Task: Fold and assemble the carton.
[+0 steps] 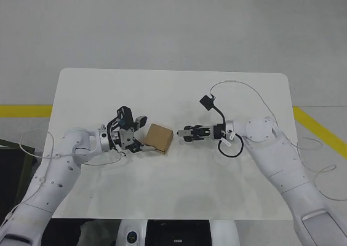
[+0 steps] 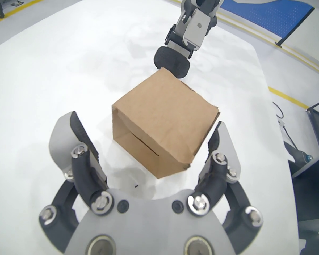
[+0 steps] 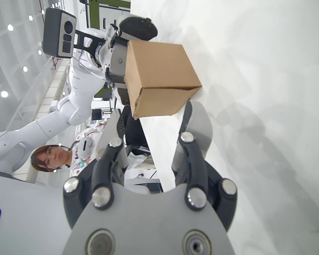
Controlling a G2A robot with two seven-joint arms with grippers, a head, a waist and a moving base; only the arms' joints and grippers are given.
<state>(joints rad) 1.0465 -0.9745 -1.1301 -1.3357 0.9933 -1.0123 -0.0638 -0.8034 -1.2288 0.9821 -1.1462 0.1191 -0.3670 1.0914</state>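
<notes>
- While you look down from above, your left pincer (image 1: pixel 138 130) sits left of centre in the frame, fingers spread wide, released.
- Just past it, the brown carton (image 1: pixel 160 138) rests on the white tabletop (image 1: pixel 223 184), mid-frame.
- Beyond the carton, your right pincer (image 1: pixel 183 133) is parted too, holding nothing, its tips just beside the carton's far side.
</notes>
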